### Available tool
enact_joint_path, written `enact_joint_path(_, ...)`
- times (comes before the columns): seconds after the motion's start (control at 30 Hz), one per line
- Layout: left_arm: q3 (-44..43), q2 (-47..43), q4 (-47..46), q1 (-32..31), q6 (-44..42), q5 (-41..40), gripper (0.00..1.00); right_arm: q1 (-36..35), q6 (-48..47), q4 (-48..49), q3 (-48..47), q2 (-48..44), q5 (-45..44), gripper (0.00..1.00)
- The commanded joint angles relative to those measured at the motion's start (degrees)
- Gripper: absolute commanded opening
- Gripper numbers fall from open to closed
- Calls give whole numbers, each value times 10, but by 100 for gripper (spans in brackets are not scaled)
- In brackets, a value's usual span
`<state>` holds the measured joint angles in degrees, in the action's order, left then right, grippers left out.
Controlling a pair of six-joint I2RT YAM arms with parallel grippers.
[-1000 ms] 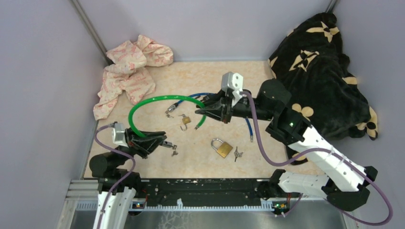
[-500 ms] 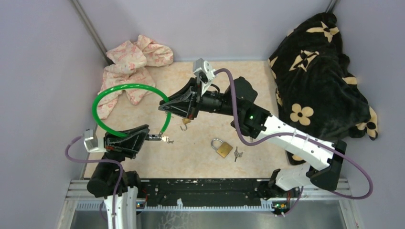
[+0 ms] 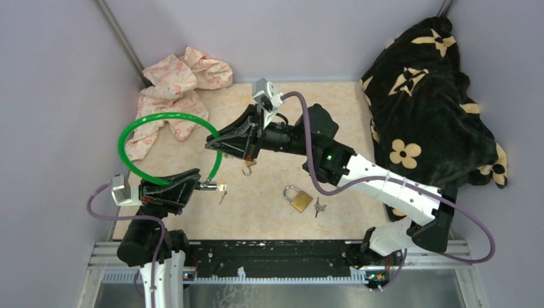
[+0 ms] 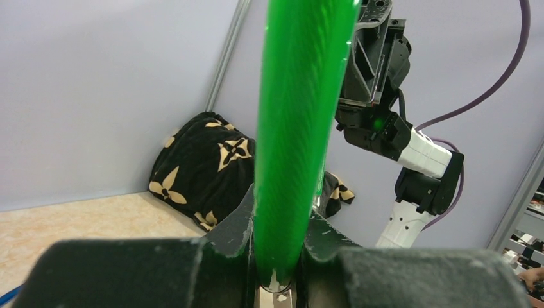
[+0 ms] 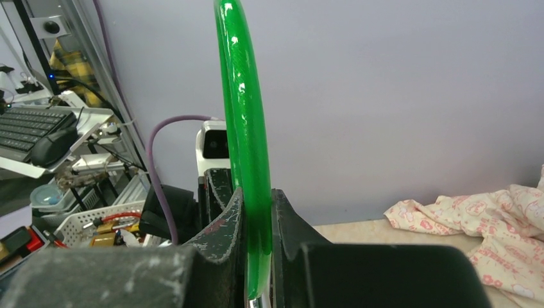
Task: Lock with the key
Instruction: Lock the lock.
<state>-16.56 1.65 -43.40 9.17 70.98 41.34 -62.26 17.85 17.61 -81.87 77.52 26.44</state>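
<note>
**Top external:** The left gripper [image 3: 194,186] and the right gripper [image 3: 218,142] are each clamping 1 end of the green cable lock [image 3: 154,117]. Its loop is arching up and away from both tools toward the pink cloth [image 3: 174,90]. A key [image 3: 221,190] is sticking out just past the left gripper's fingertips, at what looks like the lock head. The other end is hanging just below the right gripper, near that head but apart from it. On this showing the pick-up is done, while joining the 2 ends and turning the key are remaining. A brass padlock [image 3: 299,199] is lying on the table [image 3: 256,218] well to the right of the left gripper, and neither tool is touching it. A small padlock [image 3: 249,166] is sitting just below the right gripper.

**Left wrist:** The left gripper [image 4: 279,256] is pinching the green cable lock [image 4: 298,128] tight. The cable is filling the middle of the view and hiding the lock head and key. Only a sliver of metal is showing at the bottom edge. The right arm [image 4: 385,128] is looming beyond the fingertips.

**Right wrist:** The right gripper [image 5: 256,224] is squeezing the green cable lock [image 5: 247,147], and the frame's bottom edge is cutting off the tip. Whether that tip is lining up with the head is impossible to tell from here
</note>
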Motion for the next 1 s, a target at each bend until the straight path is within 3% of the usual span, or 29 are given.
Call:
enact_joint_path(0.0,0,-7,-28,4,7,-4,0,-9,8,65,-36,7,-5,0)
enact_joint_path(0.3,0,-6,-39,3,8,-2,0,-10,-7,50,-27,12,-13,0)
enact_joint_path(0.57,4,-7,-32,3,-5,5,0,-10,-63,-11,-81,4,-21,0)
enact_joint_path(0.97,2,-6,-34,4,-8,4,0,-11,-30,1,-53,17,-5,0)
